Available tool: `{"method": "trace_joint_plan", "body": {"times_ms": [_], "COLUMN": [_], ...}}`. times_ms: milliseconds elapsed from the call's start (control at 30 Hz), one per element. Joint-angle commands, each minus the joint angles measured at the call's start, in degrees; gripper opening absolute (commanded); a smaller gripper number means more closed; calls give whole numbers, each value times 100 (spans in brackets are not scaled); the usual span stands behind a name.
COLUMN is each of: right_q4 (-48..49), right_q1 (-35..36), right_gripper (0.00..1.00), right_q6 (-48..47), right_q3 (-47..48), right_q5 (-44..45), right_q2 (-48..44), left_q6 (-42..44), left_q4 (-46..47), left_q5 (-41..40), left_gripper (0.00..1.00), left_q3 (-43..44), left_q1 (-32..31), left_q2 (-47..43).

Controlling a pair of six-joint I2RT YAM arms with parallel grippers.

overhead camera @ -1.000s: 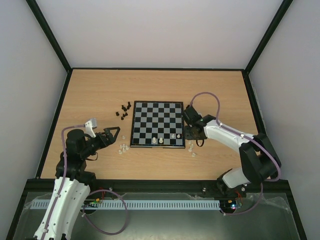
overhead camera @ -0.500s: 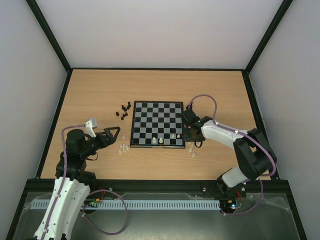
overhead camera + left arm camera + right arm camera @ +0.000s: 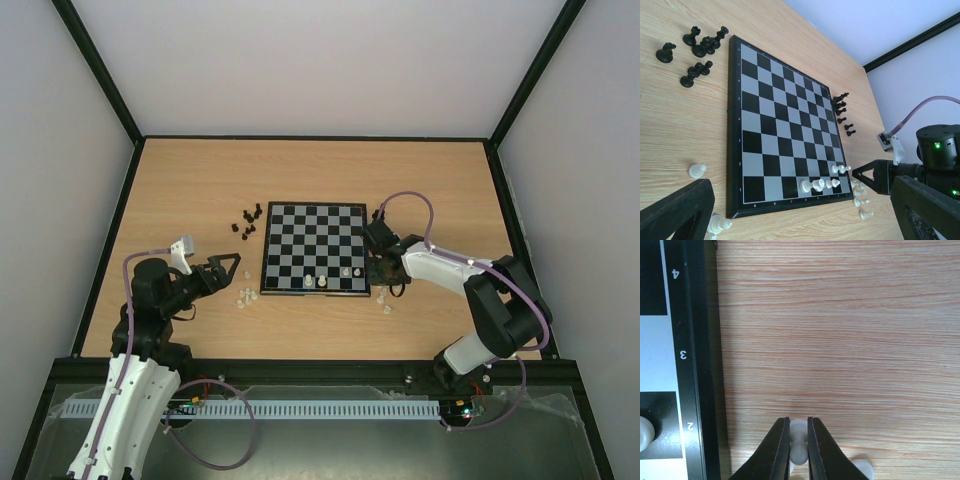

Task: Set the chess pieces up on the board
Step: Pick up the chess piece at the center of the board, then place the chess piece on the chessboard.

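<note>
Your right hand (image 3: 798, 424) pinching pale piece (image 3: 799, 452) on surface (image 3: 840, 340), 4 o'clock of board (image 3: 695, 365). Your left hand (image 3: 230, 272) spread wide, 8 o'clock.

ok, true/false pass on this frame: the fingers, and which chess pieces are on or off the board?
1. The right fingers are closed on a pale piece beside the board, not on it. True.
2. The left fingers are shut. False: they stand wide open, holding nothing.
3. Black pieces stand on the board. False: all of those in view sit on the table, off the board.
4. A few pale pieces stand on the board near the edge closest to the arms. True.
5. Every pale chess piece is on the board. False: loose pale ones sit on the table.
</note>
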Motion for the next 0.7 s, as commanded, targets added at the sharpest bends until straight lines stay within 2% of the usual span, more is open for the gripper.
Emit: {"method": "trace_joint_plan", "body": {"times_ms": [0, 400, 667], "right_q4": [-148, -730, -1221], "right_q1": [-61, -20, 683], "right_gripper": [10, 4, 5], "right_q6": [22, -76, -38], "right_q3": [-22, 600, 1457], "right_q5": [91, 76, 219], "right_q2": [-40, -640, -604], "left_q6": [50, 37, 6], "left_q4": [43, 42, 42], "left_q5": [96, 72, 19], "left_gripper": [100, 100, 99], "left_q3": [-66, -54, -62], "left_q1": [-13, -13, -13], "left_q2": [-13, -14, -18]}}
